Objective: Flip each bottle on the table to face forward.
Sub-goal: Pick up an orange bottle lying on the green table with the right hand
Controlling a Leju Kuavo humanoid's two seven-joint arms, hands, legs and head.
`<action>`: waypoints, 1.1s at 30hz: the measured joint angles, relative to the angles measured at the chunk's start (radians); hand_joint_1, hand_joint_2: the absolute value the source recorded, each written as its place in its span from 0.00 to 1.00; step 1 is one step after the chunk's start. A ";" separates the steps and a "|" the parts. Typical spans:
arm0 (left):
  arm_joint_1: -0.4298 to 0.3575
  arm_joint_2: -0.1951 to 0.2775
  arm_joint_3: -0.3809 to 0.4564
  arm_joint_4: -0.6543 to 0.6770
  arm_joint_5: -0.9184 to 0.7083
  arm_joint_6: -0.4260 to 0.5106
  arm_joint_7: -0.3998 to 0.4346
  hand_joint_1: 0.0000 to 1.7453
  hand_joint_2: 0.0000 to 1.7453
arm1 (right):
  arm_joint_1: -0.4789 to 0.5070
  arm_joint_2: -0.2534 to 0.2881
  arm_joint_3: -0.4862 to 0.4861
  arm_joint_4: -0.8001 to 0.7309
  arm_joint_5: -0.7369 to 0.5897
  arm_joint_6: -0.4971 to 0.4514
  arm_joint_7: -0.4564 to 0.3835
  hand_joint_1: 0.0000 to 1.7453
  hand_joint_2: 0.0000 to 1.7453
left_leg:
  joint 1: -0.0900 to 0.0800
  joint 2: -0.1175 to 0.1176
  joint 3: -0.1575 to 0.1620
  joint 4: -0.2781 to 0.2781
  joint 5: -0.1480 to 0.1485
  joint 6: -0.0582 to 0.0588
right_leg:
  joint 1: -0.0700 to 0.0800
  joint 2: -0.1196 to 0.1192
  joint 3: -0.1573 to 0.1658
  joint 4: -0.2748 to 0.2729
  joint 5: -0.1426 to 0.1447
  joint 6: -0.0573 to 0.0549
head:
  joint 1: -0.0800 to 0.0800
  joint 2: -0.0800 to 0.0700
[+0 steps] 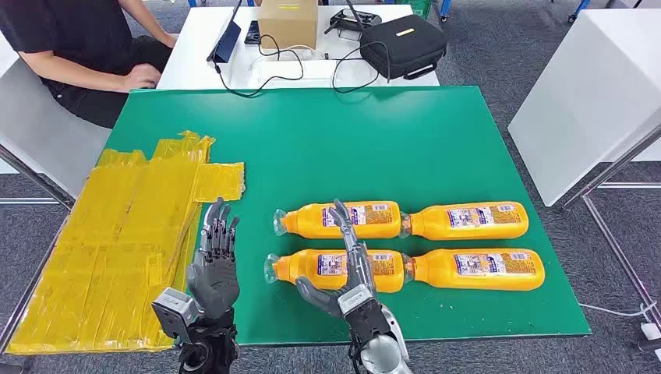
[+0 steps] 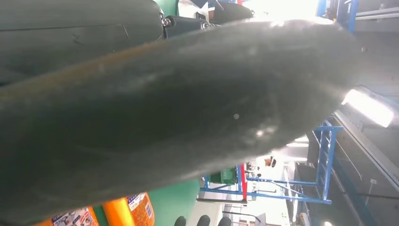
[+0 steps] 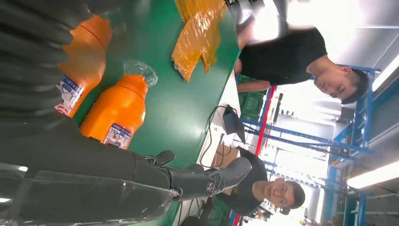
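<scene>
Bright even light; wrist views blurred, glary.

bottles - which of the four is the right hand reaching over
The near-left bottle, in the row closest to the robot. The right hand stretches over its label with fingers spread, not clearly gripping. The other near-row bottle lies farther right, away from the hand.

Green bench (image 1: 327, 140) carries four orange bottles lying on their sides in a 2x2 block near the front right: back-left bottle (image 1: 337, 220), back-right bottle (image 1: 468, 220), front-left bottle (image 1: 331, 269), front-right bottle (image 1: 475, 269). In each row the two bottles lie end to end, labels up. Crinkled yellow plastic sheet (image 1: 117, 234) covers the bench's left side, overhanging the left edge.
</scene>
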 joint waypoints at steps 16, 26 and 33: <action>-0.007 0.002 0.021 0.009 -0.028 0.051 0.000 0.00 0.00 | -0.023 0.010 -0.058 0.048 0.172 -0.042 0.000 0.00 1.00 | 0.000 0.000 0.000 0.000 0.000 0.000 | 0.000 0.000 0.000 0.000 0.000 0.000 | 0.000 0.000; -0.018 0.002 0.019 0.032 -0.038 0.052 0.000 0.00 0.00 | -0.023 0.017 -0.091 0.050 0.258 -0.048 0.013 0.00 1.00 | 0.000 0.000 0.000 0.000 0.000 0.000 | 0.000 0.000 0.000 0.000 0.000 0.000 | -0.001 0.000; -0.018 0.002 0.013 0.033 -0.046 0.050 0.000 0.00 0.00 | -0.022 0.016 -0.093 0.032 0.302 -0.059 0.060 0.00 1.00 | 0.000 0.000 0.000 0.000 0.000 0.000 | 0.000 0.000 -0.001 0.000 0.000 0.000 | 0.000 0.000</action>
